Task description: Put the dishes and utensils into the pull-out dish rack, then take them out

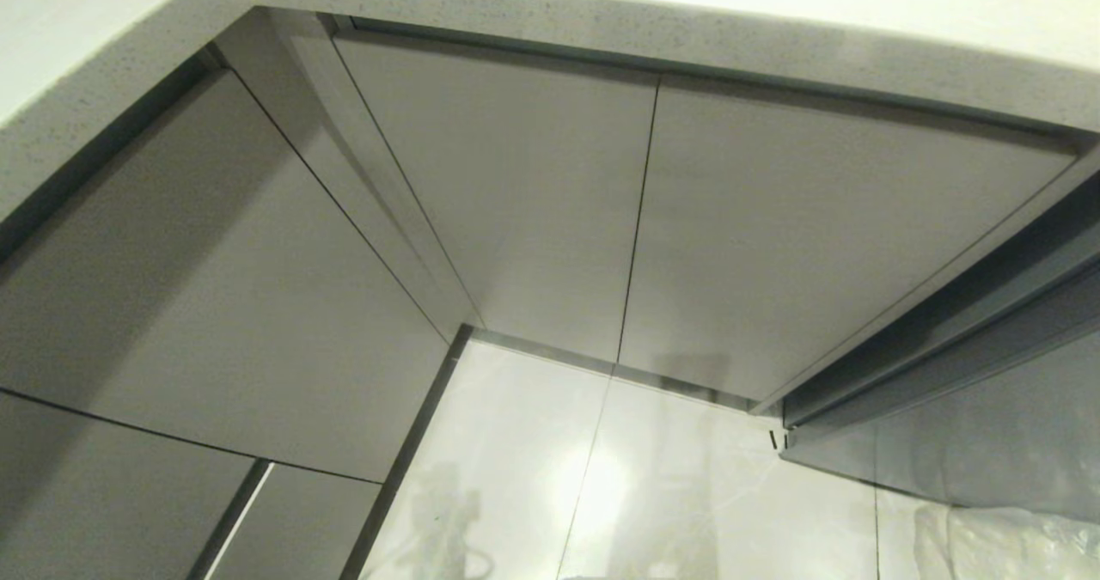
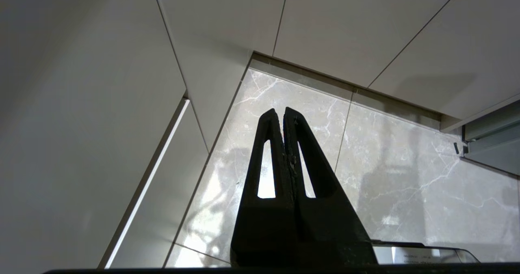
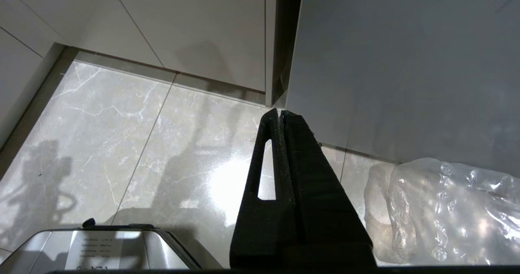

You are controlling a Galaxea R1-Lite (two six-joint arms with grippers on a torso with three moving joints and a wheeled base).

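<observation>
Closed right end effector (image 3: 280,112) above floor (image 3: 122,144)

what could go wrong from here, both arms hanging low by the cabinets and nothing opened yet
1. The cabinet fronts are flat, with no handle showing; the shut left gripper may struggle to find an edge to pull.
2. A crinkled plastic bag lies on the floor near the shut right gripper; driving or swinging that way could snag it.
3. The countertop overhangs the doors, so rising close in could bump its edge.

Flat pale-grey front panels (image 1: 516,193), shut flush beneath the front edge of the speckled worktop (image 1: 601,13), parted by thin dark seams. Cannot tell which one fronts the pull-out dish rack.
</observation>
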